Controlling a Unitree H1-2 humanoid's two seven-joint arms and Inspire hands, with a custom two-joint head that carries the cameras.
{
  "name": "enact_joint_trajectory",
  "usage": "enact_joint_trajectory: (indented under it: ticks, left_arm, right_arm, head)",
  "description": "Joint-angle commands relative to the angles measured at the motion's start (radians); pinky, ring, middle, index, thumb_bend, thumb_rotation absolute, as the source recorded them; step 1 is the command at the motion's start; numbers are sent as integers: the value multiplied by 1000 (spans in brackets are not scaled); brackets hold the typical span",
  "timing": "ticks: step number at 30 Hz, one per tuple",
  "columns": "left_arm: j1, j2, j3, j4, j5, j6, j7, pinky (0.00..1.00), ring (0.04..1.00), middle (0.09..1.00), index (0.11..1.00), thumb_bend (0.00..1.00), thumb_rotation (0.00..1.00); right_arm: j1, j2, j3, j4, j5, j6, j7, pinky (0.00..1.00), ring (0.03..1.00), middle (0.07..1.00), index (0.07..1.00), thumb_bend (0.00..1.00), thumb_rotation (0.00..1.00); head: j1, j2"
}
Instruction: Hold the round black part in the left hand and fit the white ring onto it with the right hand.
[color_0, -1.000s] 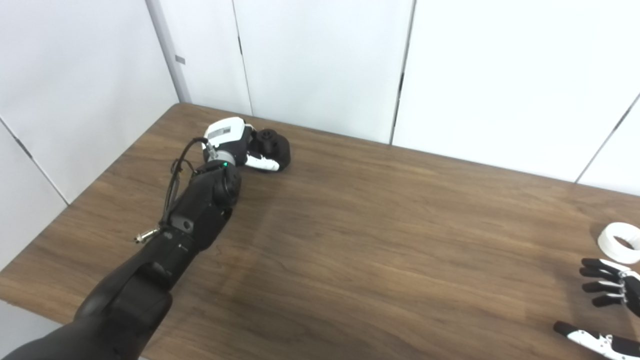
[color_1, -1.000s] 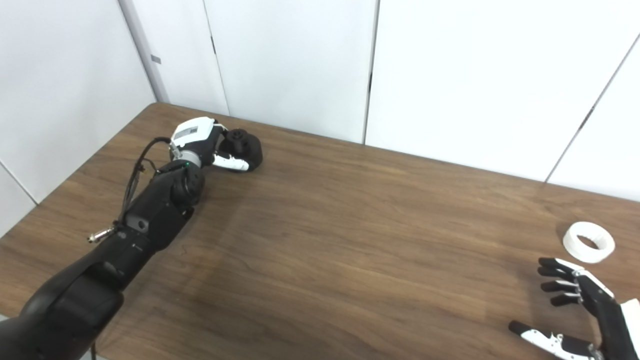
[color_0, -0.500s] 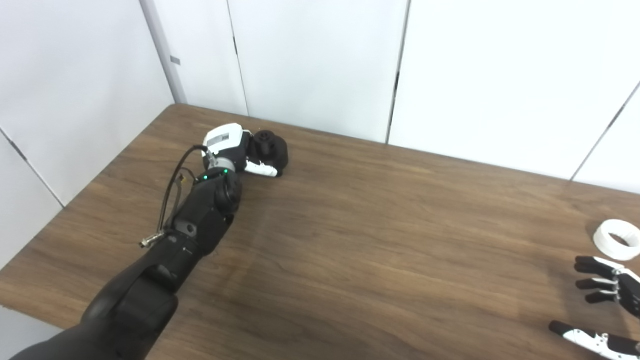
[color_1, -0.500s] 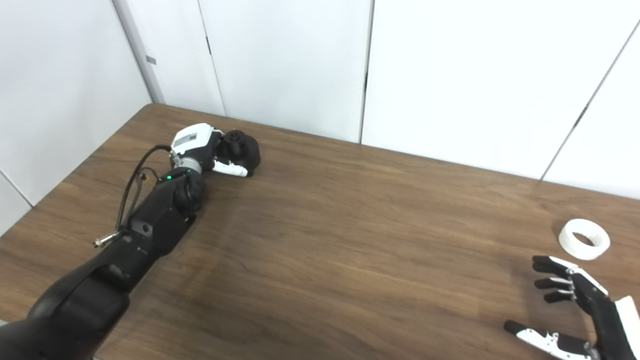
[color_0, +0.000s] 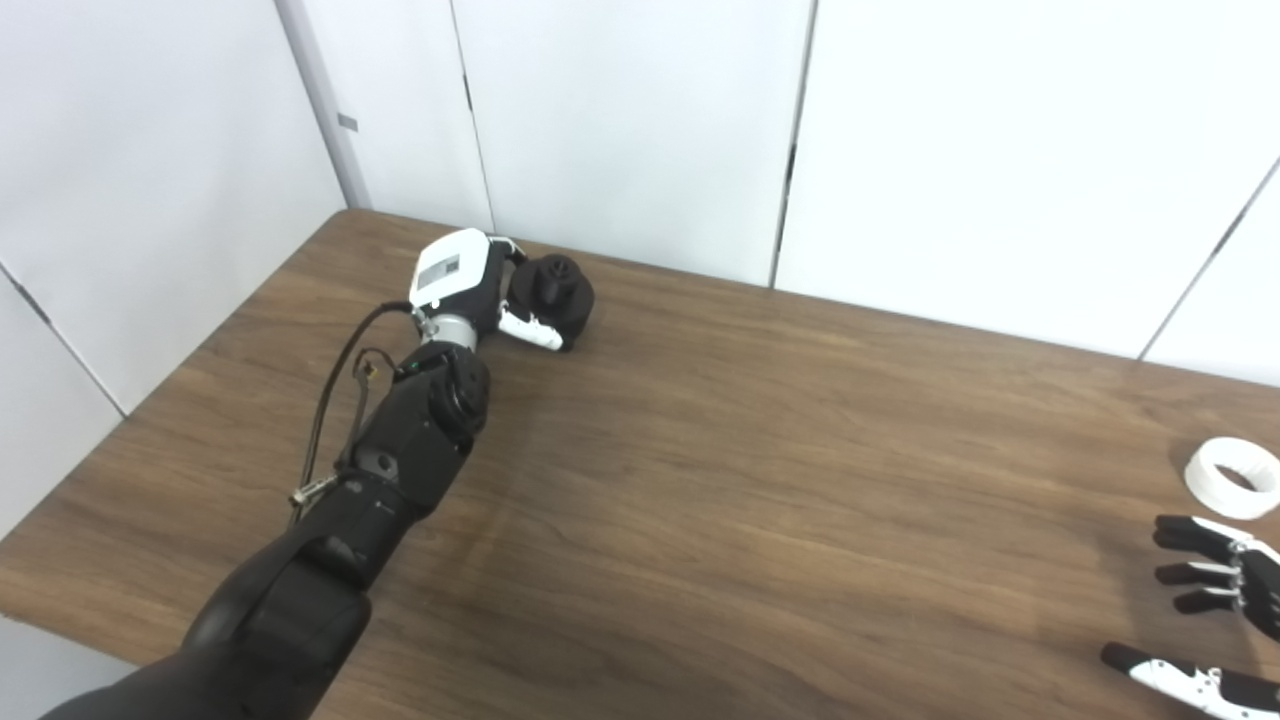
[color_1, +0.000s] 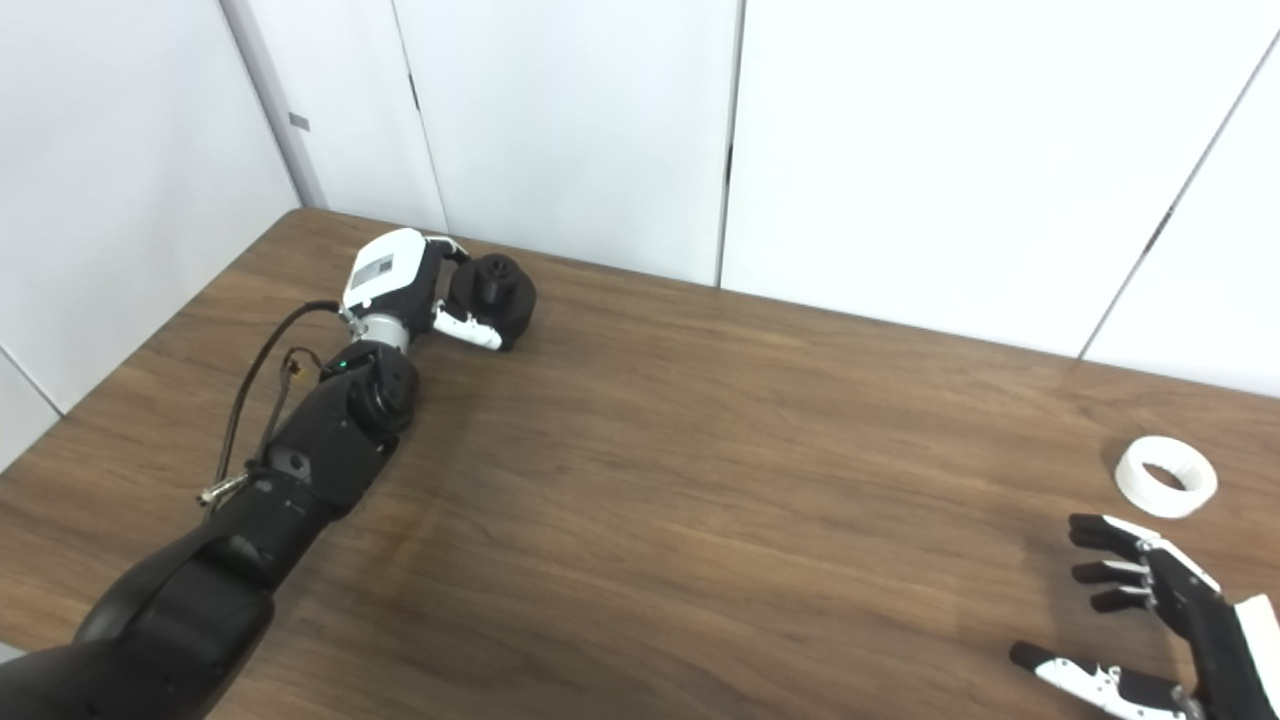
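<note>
The left robot hand (color_0: 478, 290) wraps one round black part (color_0: 562, 300) on the brown wooden table (color_0: 750, 470). The right robot hand (color_1: 1165, 625) is spread near one smooth white ring (color_1: 1166, 477).

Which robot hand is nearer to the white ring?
Right. The right robot hand hovers open just in front of the white ring, not touching it. The left robot hand is far across the table, closed around the round black part.

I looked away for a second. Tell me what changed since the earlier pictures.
The left hand, closed around the round black part, has tilted it up and nudged it slightly right near the table's far edge. The white ring still lies untouched, and the right hand stays open short of it.
</note>
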Motion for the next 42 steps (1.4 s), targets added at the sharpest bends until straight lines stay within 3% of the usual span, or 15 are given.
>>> enact_joint_trajectory:
  ticks: [1, 7, 10, 16, 24, 26, 36, 42]
  left_arm:
    - [-33, 35, 9, -23, 1, -27, 31, 746, 836, 798, 481, 526, 68]
    - [-17, 40, 16, -36, -50, -72, -22, 755, 842, 801, 480, 526, 65]
    - [0, 54, 5, -70, -83, -88, -107, 814, 884, 825, 482, 526, 64]
    - [24, 84, -37, -111, -88, -134, -223, 775, 892, 843, 487, 524, 69]
    - [65, 104, -77, -168, -142, -200, -394, 915, 973, 893, 490, 524, 70]
    - [76, 101, -93, -175, -148, -228, -418, 893, 969, 896, 489, 523, 71]
    - [113, 67, -158, -183, -176, -389, -473, 981, 990, 908, 487, 523, 71]
    - [138, 45, -196, -239, -189, -427, -515, 1000, 1000, 931, 487, 522, 74]
  right_arm:
    - [-22, -19, -9, -25, 13, -23, -4, 550, 645, 740, 743, 720, 65]
    - [-22, -19, -11, -23, 17, -19, -1, 556, 650, 741, 742, 721, 67]
    - [-23, -20, -10, -22, 15, -19, -1, 555, 650, 739, 742, 723, 71]
    - [-26, -20, -9, -16, 18, -25, 0, 555, 647, 740, 742, 719, 77]
    - [-29, -19, -9, -25, 20, -12, 3, 556, 647, 741, 741, 715, 74]
    - [-29, -19, -9, -28, 20, -7, 4, 555, 647, 742, 741, 714, 72]
    - [-36, -20, -6, -21, 18, -15, 3, 556, 650, 747, 744, 710, 65]
    - [-39, -19, -5, -25, 14, -7, 4, 552, 647, 745, 741, 709, 73]
  head:
    - [1, 1]
    - [3, 4]
    - [3, 6]
    - [3, 8]
    - [3, 14]
    - [3, 14]
    - [3, 19]
    - [-2, 21]
